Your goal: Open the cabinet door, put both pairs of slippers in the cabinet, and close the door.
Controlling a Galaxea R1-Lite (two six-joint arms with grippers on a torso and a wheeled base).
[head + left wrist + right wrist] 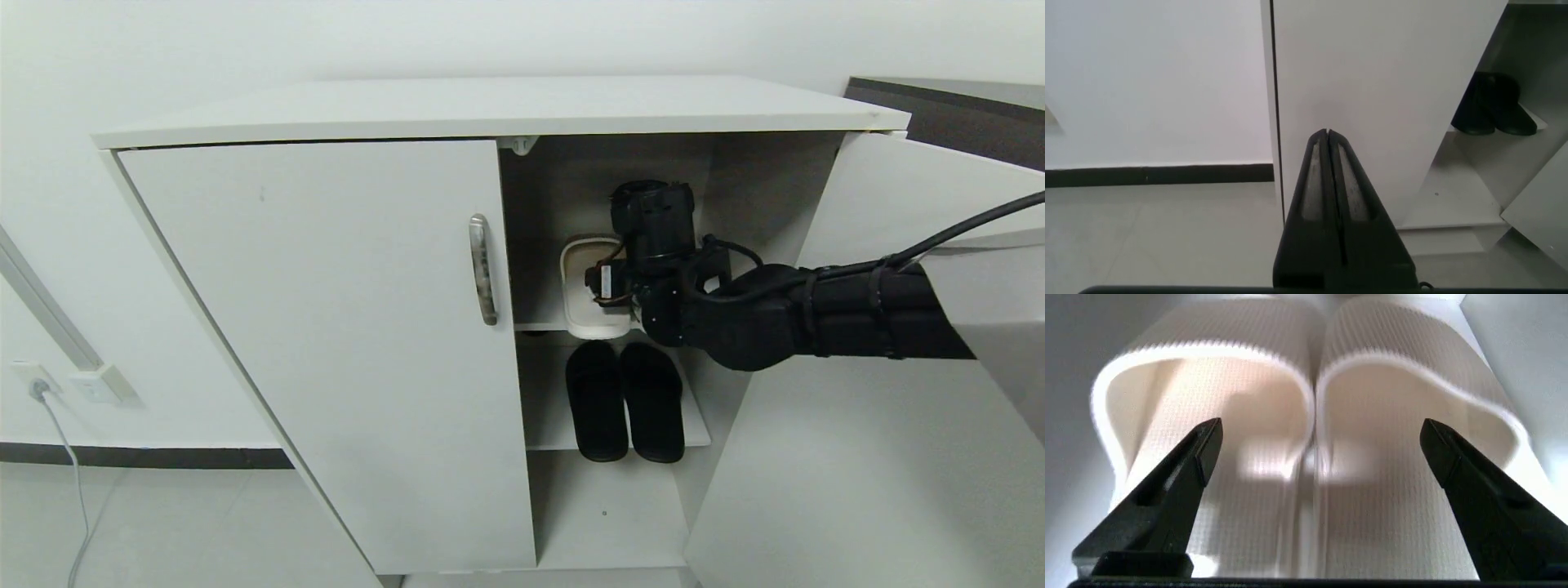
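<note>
Booth: Slippers were the story, and the white pair (577,286) lay side by side on the upper shelf (539,327) inside the cabinet (490,106), toes to the back wall.

Floor: And the right gripper (1321,429) hung just behind their heels, jaws spread about as wide as the pair, with no contact that I could see. That read to me as a release, wide enough to clear both slippers.

Booth: And the black pair (624,400)?

Floor: One shelf down, neat, heels just past the front edge. Each pair had its own shelf, so nothing was stacked.

Booth: Over on that side the right door (857,457) stood wide open, which was why the arm could reach in from there. Meanwhile the left door (326,343) was shut, its handle (482,269) untouched.

Floor: Down low, the left gripper (1328,139) was pressed closed on nothing, parked in front of that shut door and apart from it. Out of the way, I'd say, leaving the opening to the other arm.

Booth: So both pairs were in. What was left?

Floor: By my judgement, getting the arm out without dragging a white slipper along, then closing up. That wide leaf would need a push from its outer side
</note>
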